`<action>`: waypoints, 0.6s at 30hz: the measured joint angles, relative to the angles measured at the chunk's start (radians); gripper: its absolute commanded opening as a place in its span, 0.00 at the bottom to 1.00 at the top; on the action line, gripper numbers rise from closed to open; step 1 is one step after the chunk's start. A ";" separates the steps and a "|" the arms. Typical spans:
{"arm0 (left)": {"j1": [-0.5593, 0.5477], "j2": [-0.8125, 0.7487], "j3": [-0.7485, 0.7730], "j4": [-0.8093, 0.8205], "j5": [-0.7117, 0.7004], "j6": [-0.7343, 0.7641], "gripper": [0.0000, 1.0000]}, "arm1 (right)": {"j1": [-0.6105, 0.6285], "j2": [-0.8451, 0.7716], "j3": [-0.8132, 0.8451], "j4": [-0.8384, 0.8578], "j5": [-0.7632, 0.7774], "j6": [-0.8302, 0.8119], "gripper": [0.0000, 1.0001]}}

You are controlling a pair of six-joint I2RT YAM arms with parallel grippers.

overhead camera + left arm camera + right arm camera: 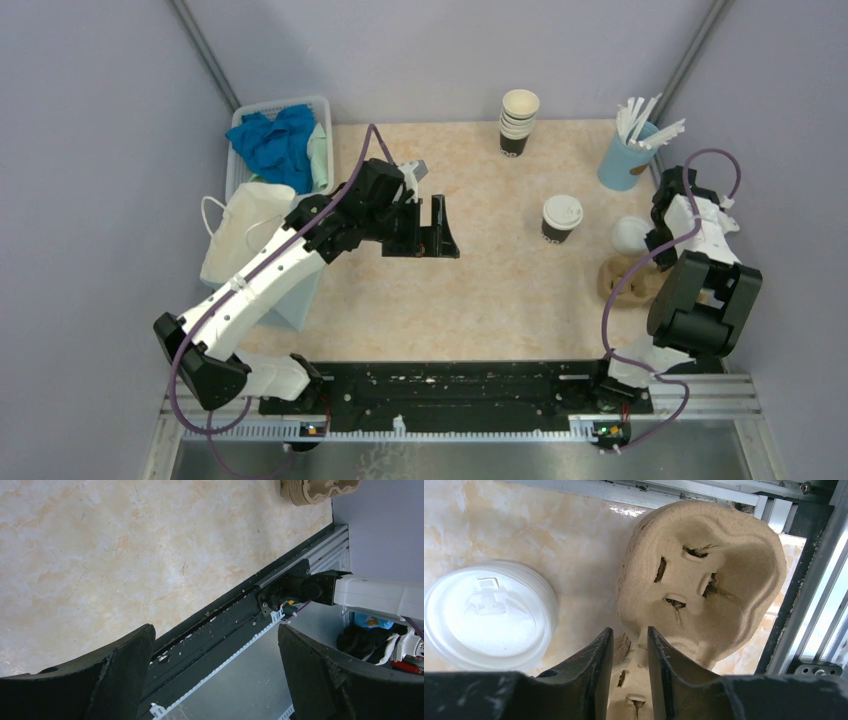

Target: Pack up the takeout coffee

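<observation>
The takeout coffee (561, 217), a dark brown cup with a white sip lid, stands upright on the table right of centre. A brown pulp cup carrier (628, 281) lies near the right edge. In the right wrist view the carrier (704, 575) fills the middle. My right gripper (630, 632) is closed to a narrow gap on the carrier's middle ridge; in the top view it (655, 262) sits over the carrier, right of the coffee. My left gripper (437, 228) is open and empty above the table, left of the coffee. In the left wrist view it (216, 630) holds nothing.
A stack of white lids (630, 232) lies beside the carrier, also in the right wrist view (486, 615). A stack of lidless cups (518, 120) and a blue cup of white sticks (630, 150) stand at the back. A white paper bag (245, 235) and a basket with blue cloth (280, 140) are at left.
</observation>
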 measured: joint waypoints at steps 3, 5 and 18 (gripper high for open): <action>0.000 0.000 0.000 0.000 0.001 0.000 0.98 | 0.000 -0.001 0.000 0.001 0.000 0.000 0.21; 0.000 0.000 0.000 0.000 0.003 0.000 0.98 | 0.000 -0.001 0.000 0.002 0.000 -0.001 0.20; 0.000 0.000 0.000 -0.001 0.003 0.001 0.98 | 0.000 -0.002 -0.029 0.019 -0.003 0.000 0.13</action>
